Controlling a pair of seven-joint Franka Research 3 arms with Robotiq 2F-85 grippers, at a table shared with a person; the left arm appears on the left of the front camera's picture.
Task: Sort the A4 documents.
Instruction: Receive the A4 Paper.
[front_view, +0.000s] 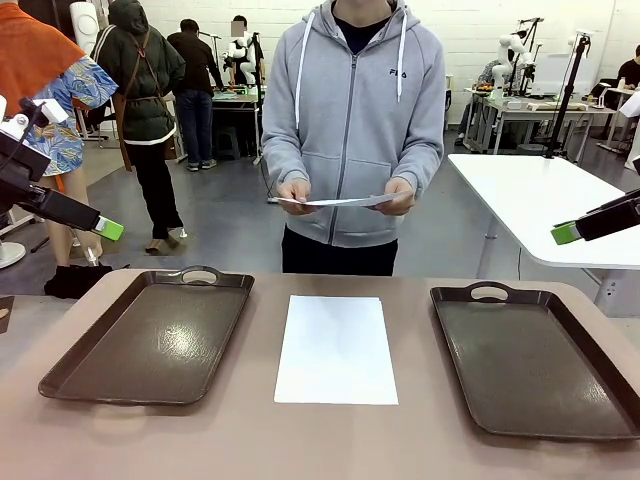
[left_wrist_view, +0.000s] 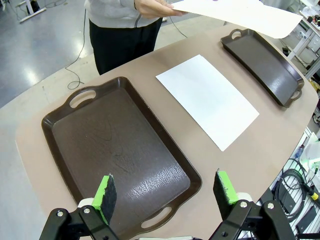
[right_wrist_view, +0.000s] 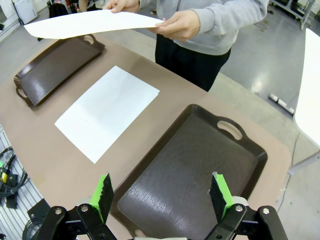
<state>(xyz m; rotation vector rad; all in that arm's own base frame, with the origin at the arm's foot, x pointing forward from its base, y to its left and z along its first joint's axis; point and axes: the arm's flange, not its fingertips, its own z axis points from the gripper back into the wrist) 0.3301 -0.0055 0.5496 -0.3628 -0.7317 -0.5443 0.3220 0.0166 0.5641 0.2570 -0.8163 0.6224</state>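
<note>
While hanging wide open and empty, well clear of everything: left claw (left_wrist_view: 165, 190) aimed down at the nearer end of the left tray (left_wrist_view: 115, 150), right claw (right_wrist_view: 161, 194) aimed likewise at the right tray (right_wrist_view: 195, 170).

Ahead of both claws and between them, flat on the worktop (front_view: 420, 440): a small stack of paper sheets (front_view: 336, 348), touching neither tray. Farther ahead and higher, past the worktop's far edge: held paper (front_view: 335, 201) in the person's hands (front_view: 398, 197); cannot tell whether one sheet or several.

Likely trouble from here:
- Pressing pads onto a thin, flat sheet, and so creasing or shoving it rather than lifting it.
- Closing on bare worktop and coming away with nothing.
- Letting go with the sheet half over a tray rim.
- Reaching for the held paper and bumping the hands.
- Sending both claws to the same sheet and colliding.
</note>
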